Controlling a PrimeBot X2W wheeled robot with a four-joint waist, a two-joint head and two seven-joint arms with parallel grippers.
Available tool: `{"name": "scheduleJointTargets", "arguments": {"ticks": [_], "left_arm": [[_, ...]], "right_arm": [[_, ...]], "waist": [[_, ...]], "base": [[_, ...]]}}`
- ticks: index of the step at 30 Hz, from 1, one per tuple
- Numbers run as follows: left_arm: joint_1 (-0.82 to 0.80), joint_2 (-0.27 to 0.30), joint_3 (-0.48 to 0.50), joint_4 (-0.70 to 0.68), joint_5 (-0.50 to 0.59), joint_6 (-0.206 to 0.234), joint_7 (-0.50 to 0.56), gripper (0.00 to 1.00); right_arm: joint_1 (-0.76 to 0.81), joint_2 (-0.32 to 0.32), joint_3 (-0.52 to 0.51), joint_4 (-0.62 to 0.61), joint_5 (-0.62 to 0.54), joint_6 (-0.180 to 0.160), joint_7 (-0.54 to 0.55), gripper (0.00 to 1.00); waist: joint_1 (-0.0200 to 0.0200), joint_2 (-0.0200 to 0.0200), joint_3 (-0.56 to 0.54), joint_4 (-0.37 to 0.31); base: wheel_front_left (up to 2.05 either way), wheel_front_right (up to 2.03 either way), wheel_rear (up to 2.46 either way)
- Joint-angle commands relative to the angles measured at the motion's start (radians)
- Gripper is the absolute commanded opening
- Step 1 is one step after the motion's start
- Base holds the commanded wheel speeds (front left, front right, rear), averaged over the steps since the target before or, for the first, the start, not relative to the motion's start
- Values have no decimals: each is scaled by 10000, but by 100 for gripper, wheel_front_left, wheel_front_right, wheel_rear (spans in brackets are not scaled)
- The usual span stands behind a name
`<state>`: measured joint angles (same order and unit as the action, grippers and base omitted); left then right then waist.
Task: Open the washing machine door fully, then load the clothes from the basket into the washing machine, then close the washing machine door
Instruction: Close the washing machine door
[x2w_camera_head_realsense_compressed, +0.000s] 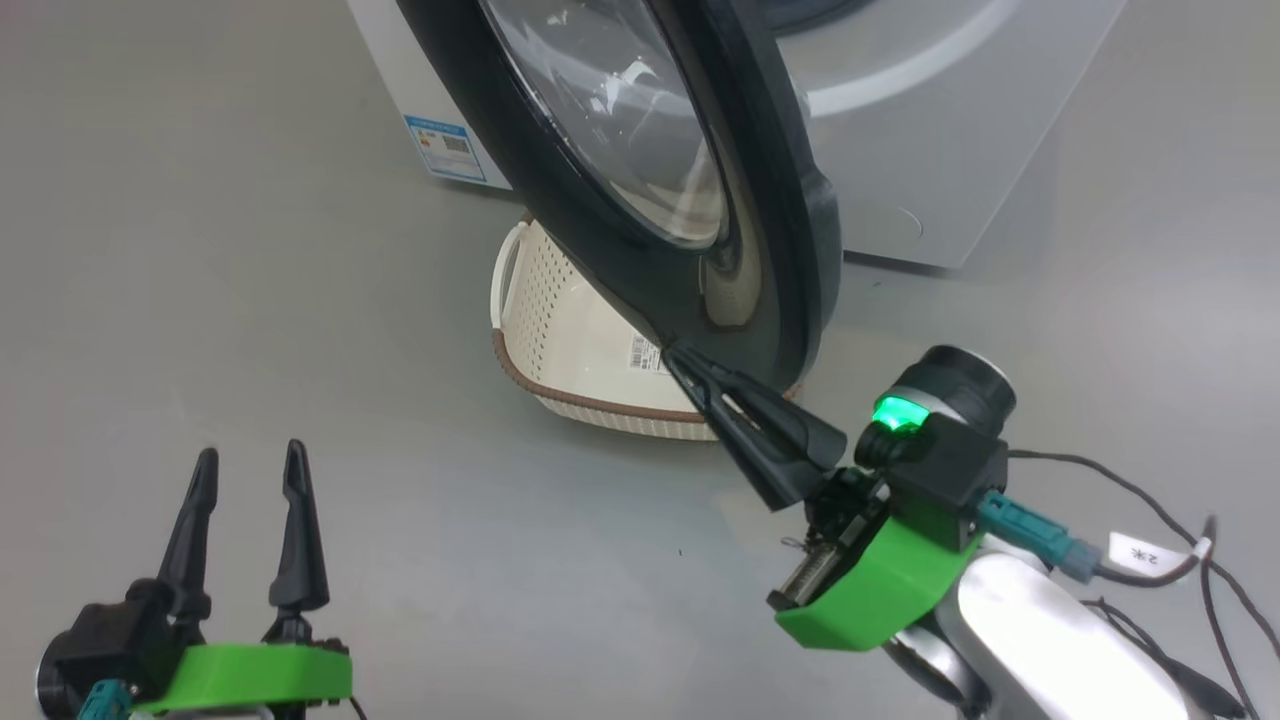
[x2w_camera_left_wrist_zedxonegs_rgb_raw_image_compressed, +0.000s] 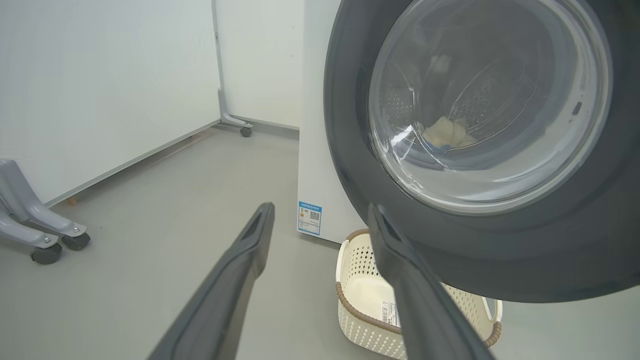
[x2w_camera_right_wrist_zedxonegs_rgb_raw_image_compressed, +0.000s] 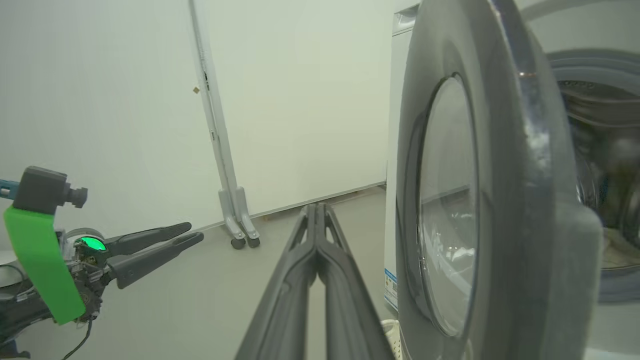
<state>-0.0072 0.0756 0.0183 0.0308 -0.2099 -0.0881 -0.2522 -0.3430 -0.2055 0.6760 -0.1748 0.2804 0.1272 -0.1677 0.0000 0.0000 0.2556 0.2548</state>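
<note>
The washing machine door (x2w_camera_head_realsense_compressed: 790, 200), black-rimmed with a clear glass bowl, stands partly open in front of the white washing machine (x2w_camera_head_realsense_compressed: 930, 150). Through the glass, pale yellow clothes (x2w_camera_left_wrist_zedxonegs_rgb_raw_image_compressed: 447, 132) with a bit of blue lie in the drum. Under the door on the floor sits the cream basket (x2w_camera_head_realsense_compressed: 560, 330), only a label showing inside. My right gripper (x2w_camera_head_realsense_compressed: 672, 352) is shut with nothing in it, its tips at the lower outer rim of the door; I cannot tell if they touch. My left gripper (x2w_camera_head_realsense_compressed: 250, 452) hangs open and empty at the lower left, well away from the door.
White partition panels on wheeled grey feet (x2w_camera_left_wrist_zedxonegs_rgb_raw_image_compressed: 45, 240) stand to the left of the machine, another foot (x2w_camera_right_wrist_zedxonegs_rgb_raw_image_compressed: 240, 230) further back. Cables (x2w_camera_head_realsense_compressed: 1150, 520) trail from my right wrist. Grey floor lies open to the left of the basket.
</note>
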Motion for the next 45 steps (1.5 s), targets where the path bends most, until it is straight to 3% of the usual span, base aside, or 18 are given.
{"name": "scheduleJointTargets", "arguments": {"ticks": [1, 27, 45], "left_arm": [[-381, 40, 357, -241, 97, -48, -95, 100], [-1395, -239, 183, 16, 106, -371, -95, 100], [-2405, -253, -719, 37, -15, -412, -95, 100]], "right_arm": [[-253, 30, -112, -242, -88, 35, -102, 0], [-1419, 204, -2695, 1478, -339, 35, -500, 0], [-4113, 489, -4236, 3700, -377, 35, -718, 0]], "waist": [[0, 0, 227, -13], [0, 0, 1778, 0], [0, 0, 2948, 69]], "base": [[0, 0, 0], [0, 0, 0], [0, 0, 0]]}}
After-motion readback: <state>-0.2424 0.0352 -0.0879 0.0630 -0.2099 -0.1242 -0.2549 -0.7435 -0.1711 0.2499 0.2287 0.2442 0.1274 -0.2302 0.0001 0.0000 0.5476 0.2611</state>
